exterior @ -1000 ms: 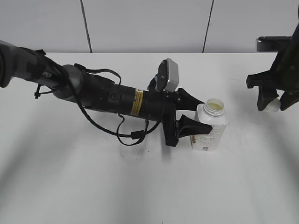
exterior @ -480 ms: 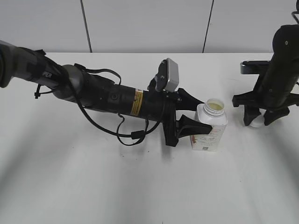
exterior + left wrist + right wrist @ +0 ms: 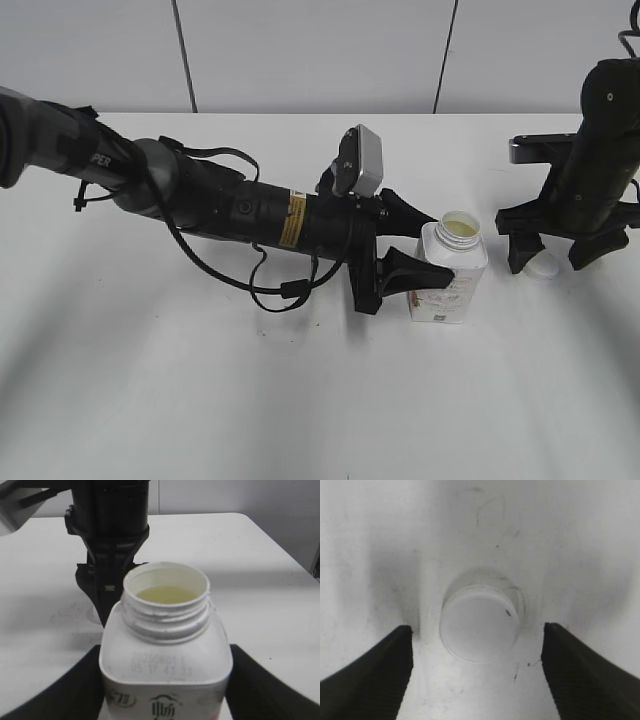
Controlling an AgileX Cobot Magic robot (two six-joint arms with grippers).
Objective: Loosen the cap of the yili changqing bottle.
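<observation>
While the yili changqing bottle stood upright on the white table, the left gripper held it by its body, one dark finger on the far side of the bottle and the other on the near side, both touching its walls. In the left wrist view the two fingers appeared pressed against the lower sides of the bottle, so this pincer was closed on it. The neck was without cap, its thread was bare, and a pale yellowish liquid was visible inside.

To the right of the bottle, and apart from it, the cap lay flat on the table. The right gripper stood over the cap with its fingers pointing down. In the right wrist view the cap rested between the two fingers, and a clear gap of table was seen on each side of it. This pincer was spread wide and touched nothing.
</observation>
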